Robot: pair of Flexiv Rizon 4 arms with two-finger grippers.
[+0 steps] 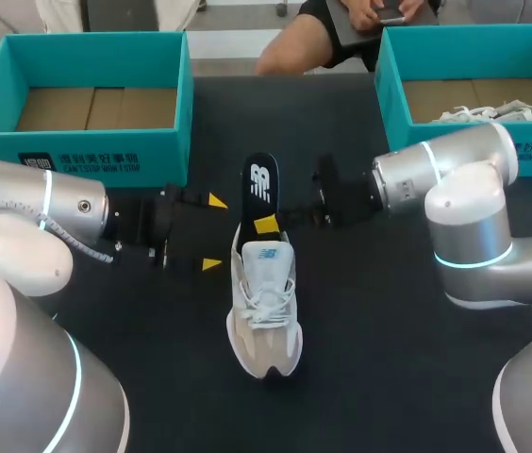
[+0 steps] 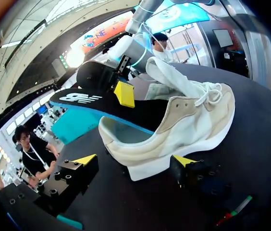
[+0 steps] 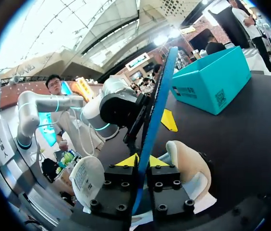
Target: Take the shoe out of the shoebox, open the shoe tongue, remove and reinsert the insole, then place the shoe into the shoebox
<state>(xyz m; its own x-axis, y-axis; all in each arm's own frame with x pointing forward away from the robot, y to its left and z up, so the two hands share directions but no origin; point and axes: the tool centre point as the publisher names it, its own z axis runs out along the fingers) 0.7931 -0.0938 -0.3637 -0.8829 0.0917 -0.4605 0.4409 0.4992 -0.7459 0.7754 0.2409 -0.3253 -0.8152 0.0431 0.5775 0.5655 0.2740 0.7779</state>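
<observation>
A white and beige shoe (image 1: 264,311) stands upright on the black table, toe toward me. Its black insole (image 1: 260,184) with a blue underside sticks up and back out of the heel opening. My right gripper (image 1: 266,224) reaches in from the right and is shut on the insole; in the right wrist view its yellow tips (image 3: 144,160) pinch the insole's (image 3: 154,110) thin edge. My left gripper (image 1: 214,232) is open just left of the heel. In the left wrist view the shoe's heel (image 2: 145,144) sits ahead of its spread fingers (image 2: 85,160), untouched by them.
A teal shoebox (image 1: 168,160) with a bare cardboard floor stands at the back left. A second teal box (image 1: 393,104) at the back right holds another white shoe (image 1: 488,113). A small pen (image 2: 235,210) lies on the table near my left gripper.
</observation>
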